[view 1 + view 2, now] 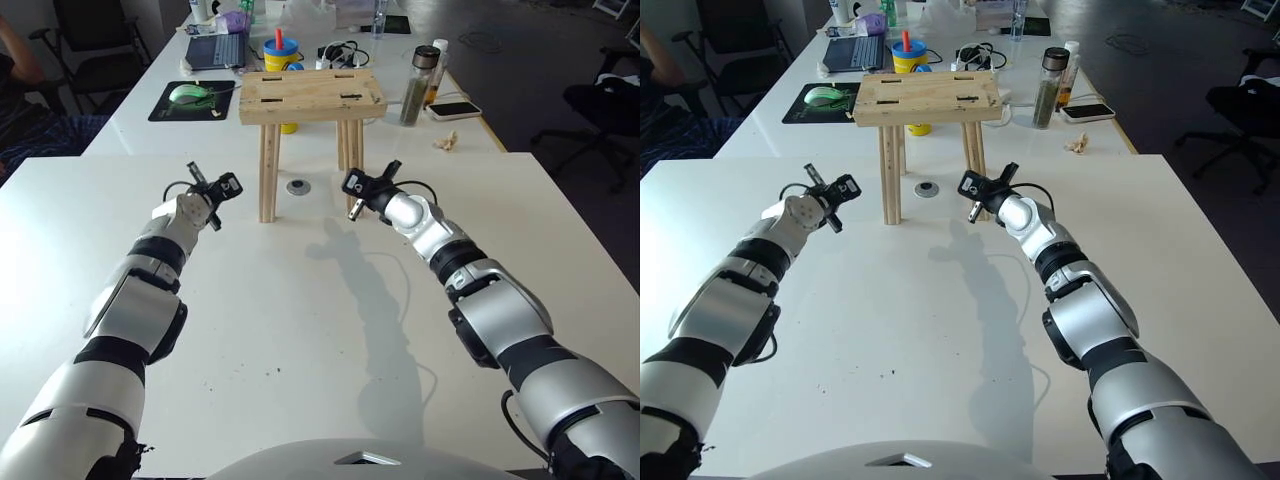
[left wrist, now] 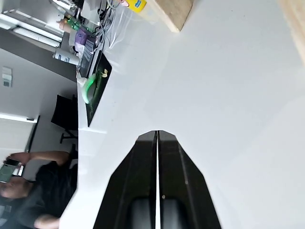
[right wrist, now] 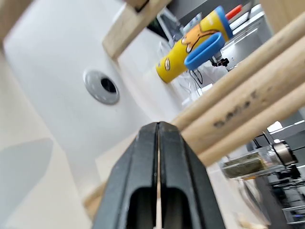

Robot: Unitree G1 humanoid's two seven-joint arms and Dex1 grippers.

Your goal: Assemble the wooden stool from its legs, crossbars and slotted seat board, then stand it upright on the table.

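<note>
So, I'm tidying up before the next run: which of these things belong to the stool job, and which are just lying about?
Job:
- stool, assembled and upright
- table it stands on

Lying about:
- laptop
- mouse
- yellow cup
- bottle
- phone

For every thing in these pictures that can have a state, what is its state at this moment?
wooden stool: fully assembled, standing upright on the table.
left pincer: shut, holding nothing, apart from the stool.
right pincer: shut, holding nothing, close by the stool's legs.
bottle: upright, cap on.
</note>
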